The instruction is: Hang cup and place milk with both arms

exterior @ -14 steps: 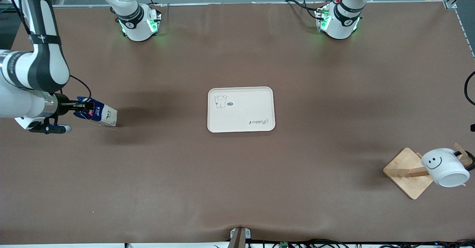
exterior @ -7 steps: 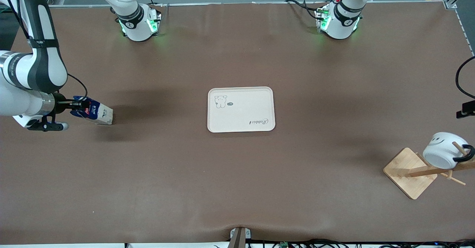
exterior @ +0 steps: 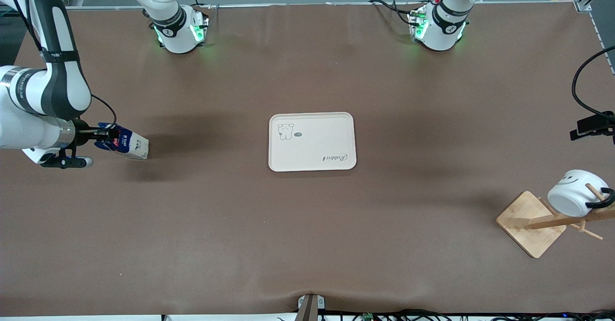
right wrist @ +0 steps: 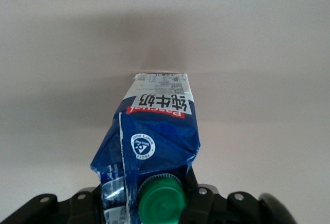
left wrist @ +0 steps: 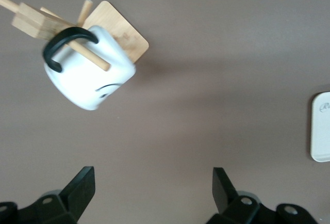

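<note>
The white cup with the smiley face hangs by its black handle on a peg of the wooden rack, at the left arm's end of the table. In the left wrist view the cup is apart from my left gripper, which is open and empty. Only a bit of that gripper shows at the front view's edge. My right gripper is shut on the top of the blue and white milk, which is tilted near the right arm's end. Its green cap sits between the fingers.
A cream tray with a small bear drawing lies in the middle of the brown table, and its edge shows in the left wrist view. The two arm bases stand along the table's back edge.
My left gripper opened and drew away from the cup, which swung and settled on the rack's peg. The right gripper with the milk shifted only slightly.
</note>
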`<state>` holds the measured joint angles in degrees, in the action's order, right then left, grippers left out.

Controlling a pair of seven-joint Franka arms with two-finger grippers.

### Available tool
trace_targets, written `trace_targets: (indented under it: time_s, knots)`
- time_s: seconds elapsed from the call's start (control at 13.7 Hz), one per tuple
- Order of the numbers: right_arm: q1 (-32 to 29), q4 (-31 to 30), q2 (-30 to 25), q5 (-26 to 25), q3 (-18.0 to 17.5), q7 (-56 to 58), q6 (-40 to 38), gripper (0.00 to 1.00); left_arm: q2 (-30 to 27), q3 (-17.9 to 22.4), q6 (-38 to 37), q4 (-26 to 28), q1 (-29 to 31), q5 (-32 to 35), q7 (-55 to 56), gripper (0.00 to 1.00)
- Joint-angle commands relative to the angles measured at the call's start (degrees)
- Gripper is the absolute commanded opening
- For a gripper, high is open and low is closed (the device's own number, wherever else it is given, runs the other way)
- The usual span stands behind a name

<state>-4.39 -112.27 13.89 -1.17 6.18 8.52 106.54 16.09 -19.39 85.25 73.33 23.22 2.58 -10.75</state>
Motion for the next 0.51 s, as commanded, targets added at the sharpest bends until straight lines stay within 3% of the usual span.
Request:
trace_targets:
  time_s: [0.0,0.07,0.15,0.29,0.36,0.44]
  knots:
    - [-1.1,-2.3,-1.5,-1.0,-1.1,0.4,0.8,0.39,-1.3,-2.0,-1.8,0.3,0.3,0.8,1.1,1.0]
    - [-1.1,-2.3,-1.4,-1.0,-1.1,0.4,0.8,0.53,-1.3,-2.1,-2.1,0.3,0.3,0.4,2.0,1.0]
    - [-1.1,-2.3,-1.4,-1.0,-1.1,0.4,0.8,0.62,-1.3,-2.3,-2.1,0.3,0.3,0.0,3.5,1.0]
    - [-1.1,-2.3,-1.4,-0.9,-1.1,0.4,0.8,0.65,-1.4,-4.7,-2.6,0.4,0.3,0.0,7.1,1.0]
    - [-1.1,-2.3,-1.4,-0.9,-1.1,0.4,0.8,0.72,-1.6,-5.0,-3.2,0.4,0.1,0.1,8.0,1.0]
    - [-1.1,-2.3,-1.4,-0.9,-1.1,0.4,0.8,0.72,-2.5,-4.3,-3.4,0.9,-1.6,0.1,8.6,1.0]
